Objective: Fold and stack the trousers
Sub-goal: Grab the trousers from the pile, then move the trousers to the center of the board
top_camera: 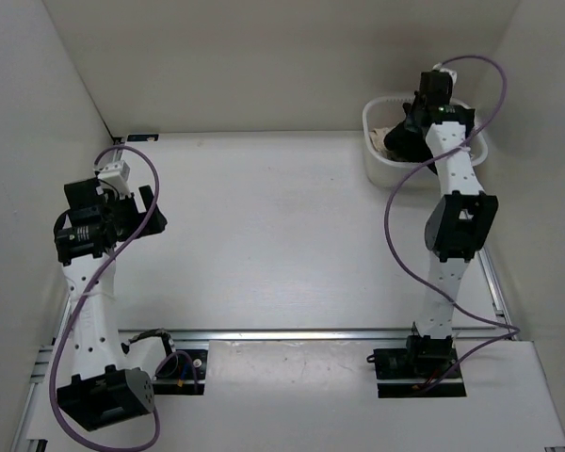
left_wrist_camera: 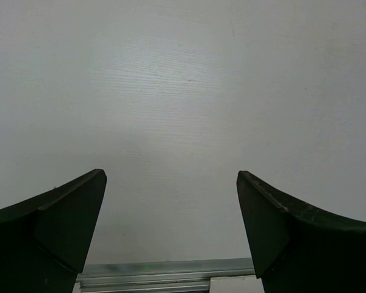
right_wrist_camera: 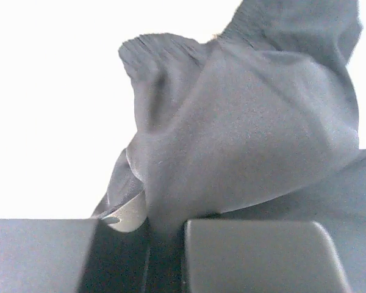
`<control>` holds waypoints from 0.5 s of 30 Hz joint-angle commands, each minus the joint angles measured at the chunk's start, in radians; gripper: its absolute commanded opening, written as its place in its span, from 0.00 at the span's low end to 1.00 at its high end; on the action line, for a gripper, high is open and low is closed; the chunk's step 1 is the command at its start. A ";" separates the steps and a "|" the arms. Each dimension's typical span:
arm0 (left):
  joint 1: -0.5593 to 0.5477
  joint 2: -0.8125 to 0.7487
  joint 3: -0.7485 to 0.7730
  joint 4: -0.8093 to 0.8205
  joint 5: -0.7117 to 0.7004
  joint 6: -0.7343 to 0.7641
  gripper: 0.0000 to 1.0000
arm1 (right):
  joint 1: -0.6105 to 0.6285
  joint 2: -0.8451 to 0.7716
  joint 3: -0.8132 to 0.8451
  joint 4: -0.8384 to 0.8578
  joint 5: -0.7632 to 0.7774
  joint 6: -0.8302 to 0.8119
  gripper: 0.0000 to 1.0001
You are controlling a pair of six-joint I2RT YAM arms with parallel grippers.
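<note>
Right tool (right_wrist_camera: pixel 166 235) tight on trousers (right_wrist_camera: pixel 250 134)

The left arm (top_camera: pixel 87 311) rises from its base and folds at the elbow, wrist turned inward. The left gripper (left_wrist_camera: pixel 171 183) hangs with its two dark fingers (left_wrist_camera: pixel 61 220) spread wide apart. The right arm (top_camera: pixel 449 235) is stretched far forward, nearly straight, with its wrist tipped down. The right gripper (right_wrist_camera: pixel 165 229) has its jaws drawn close with only a narrow slot between them, and a fold of the trousers (right_wrist_camera: pixel 250 122) is pinched in that slot, bunching up just ahead of the tips
</note>
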 commanded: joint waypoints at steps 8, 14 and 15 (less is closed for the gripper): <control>0.004 -0.102 -0.036 0.046 0.243 0.000 1.00 | 0.447 -0.564 0.002 0.360 -0.231 0.195 0.00; -0.021 -0.070 0.040 0.078 0.153 0.000 1.00 | 0.531 -0.444 -0.059 0.377 -0.334 0.600 0.00; -0.021 -0.058 0.052 0.078 0.119 0.000 1.00 | 0.541 -0.444 -0.119 0.377 -0.352 0.640 0.00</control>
